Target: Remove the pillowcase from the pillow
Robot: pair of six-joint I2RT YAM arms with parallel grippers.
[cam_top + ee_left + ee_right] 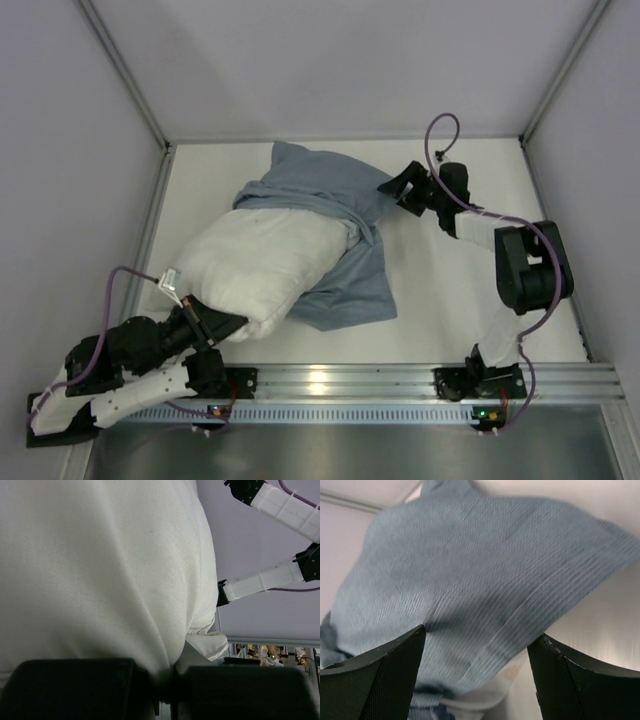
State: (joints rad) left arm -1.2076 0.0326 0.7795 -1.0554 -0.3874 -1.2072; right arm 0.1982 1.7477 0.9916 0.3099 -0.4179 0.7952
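Blue-grey pillowcase [320, 195] half covers pillow [255, 265]; left gripper [222, 325] pinches it; right gripper [398, 192] spread.

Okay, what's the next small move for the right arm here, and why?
Probably close the right tool on the pillowcase. It stands open with blue cloth showing in its gap, while the left tool is shut on the pillow at its near corner, anchoring it. The case covers only the far end, so a grip there should let it pull free.
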